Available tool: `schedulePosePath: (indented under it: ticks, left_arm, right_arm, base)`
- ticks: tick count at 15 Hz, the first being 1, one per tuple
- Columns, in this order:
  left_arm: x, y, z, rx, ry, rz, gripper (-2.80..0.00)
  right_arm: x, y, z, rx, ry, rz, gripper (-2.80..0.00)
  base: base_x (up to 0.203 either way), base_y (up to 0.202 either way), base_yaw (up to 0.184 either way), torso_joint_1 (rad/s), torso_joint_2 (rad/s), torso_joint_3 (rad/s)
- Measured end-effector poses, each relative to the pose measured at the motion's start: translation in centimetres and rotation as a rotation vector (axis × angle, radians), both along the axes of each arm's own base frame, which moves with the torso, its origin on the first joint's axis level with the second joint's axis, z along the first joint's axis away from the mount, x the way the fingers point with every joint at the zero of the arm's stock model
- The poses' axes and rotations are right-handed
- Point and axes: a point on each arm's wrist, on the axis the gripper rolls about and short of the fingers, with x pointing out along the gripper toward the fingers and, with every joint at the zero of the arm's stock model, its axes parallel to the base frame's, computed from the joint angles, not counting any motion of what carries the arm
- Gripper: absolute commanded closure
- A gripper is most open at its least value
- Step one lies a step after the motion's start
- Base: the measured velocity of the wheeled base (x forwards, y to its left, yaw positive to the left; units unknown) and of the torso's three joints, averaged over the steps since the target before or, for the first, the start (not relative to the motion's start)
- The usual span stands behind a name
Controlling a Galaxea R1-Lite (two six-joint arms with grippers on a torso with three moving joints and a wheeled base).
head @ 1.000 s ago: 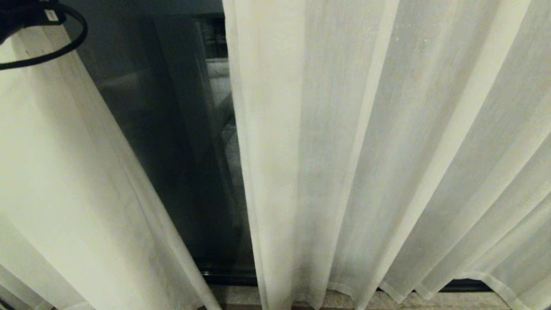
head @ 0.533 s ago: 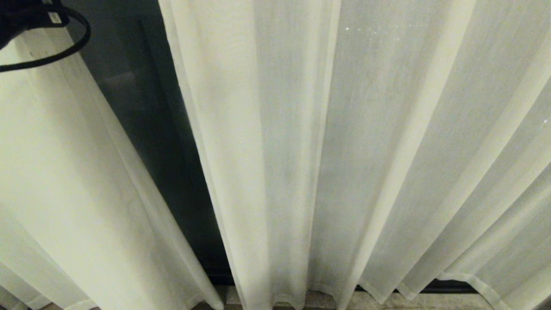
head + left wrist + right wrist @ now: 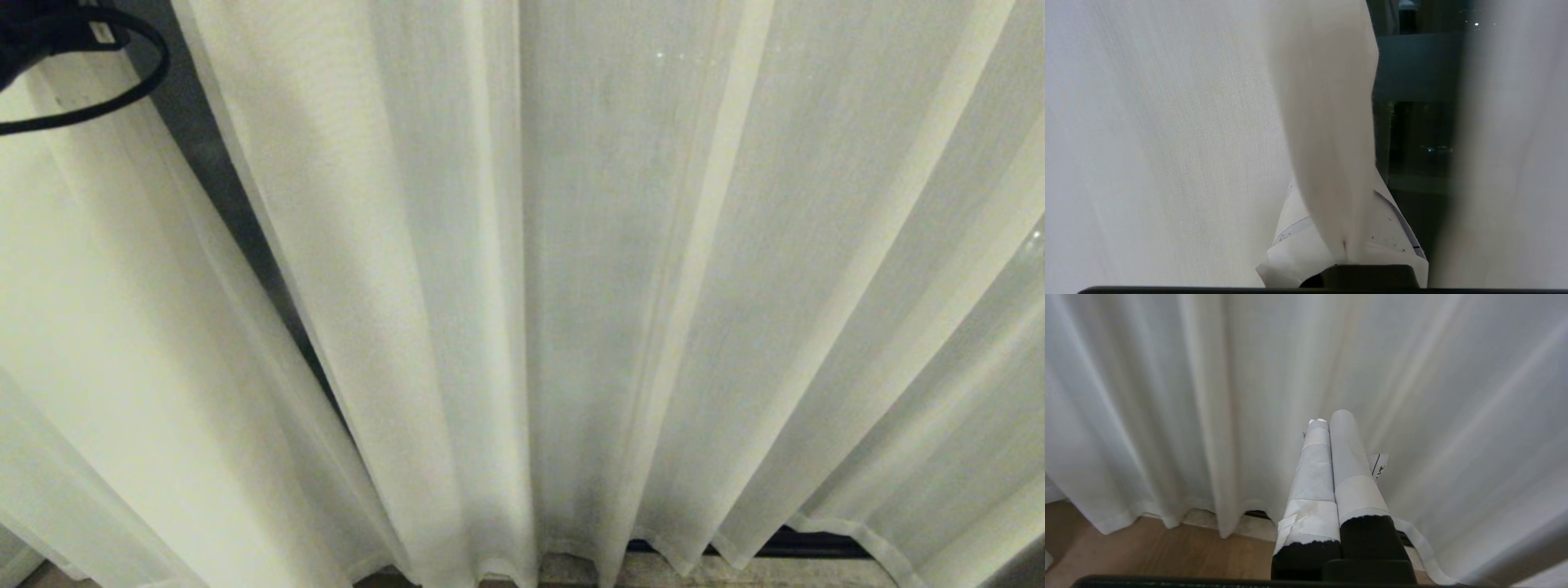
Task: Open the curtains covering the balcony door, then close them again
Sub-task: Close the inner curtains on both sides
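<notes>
Hanging curtains (image 3: pixel 571 286) hide the balcony door (image 3: pixel 214 175); left jaws pinch a fold, right jaws together.

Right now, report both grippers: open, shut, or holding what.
Left gripper: shut on a fold of the curtains.
Right gripper: shut, holding nothing, its tips close in front of the curtain.

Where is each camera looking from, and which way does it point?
Head view: high up, looking down the curtains to the floor; a dark bit of arm at the corner.
Left wrist view: behind the left tool, shut on a curtain fold, dark balcony door beyond.
Right wrist view: behind the shut right tool, facing the curtains' bottom edge.
All share the curtains.
</notes>
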Motion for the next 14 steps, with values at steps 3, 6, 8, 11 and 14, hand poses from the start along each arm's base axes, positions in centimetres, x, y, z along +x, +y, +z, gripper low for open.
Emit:
schedulePosePath:
  ticks: [3, 6, 8, 11, 14]
  left_arm:
    - [-0.09, 0.0, 0.06, 0.0, -0.002, 0.0, 0.0]
    - [-0.18, 0.01, 0.11, -0.001, -0.005, 0.001, 0.0]
    - [-0.22, 0.01, 0.13, 0.0, -0.006, 0.001, 0.0]
    - [-0.22, 0.01, 0.13, 0.0, -0.006, 0.001, 0.0]
    - [-0.23, -0.01, 0.13, -0.001, -0.006, -0.001, 0.0]
  right_arm:
    - [0.0, 0.0, 0.0, 0.0, 0.0, 0.0, 0.0]
    - [0.0, 0.0, 0.0, 0.0, 0.0, 0.0, 0.0]
    - [0.0, 0.0, 0.01, 0.0, -0.001, 0.0, 0.0]
    - [0.0, 0.0, 0.0, 0.0, 0.0, 0.0, 0.0]
    - [0.0, 0.0, 0.0, 0.0, 0.0, 0.0, 0.0]
  base:
    - [0.0, -0.189, 0.0, 0.002, 0.0, 0.0]
    - [0.0, -0.191, 0.001, 0.003, 0.0, 0.002]
    - [0.0, -0.19, -0.003, 0.003, 0.0, 0.002]
    - [0.0, -0.187, -0.001, 0.001, 0.0, 0.003]
    - [0.0, -0.188, -0.001, 0.003, 0.0, 0.002]
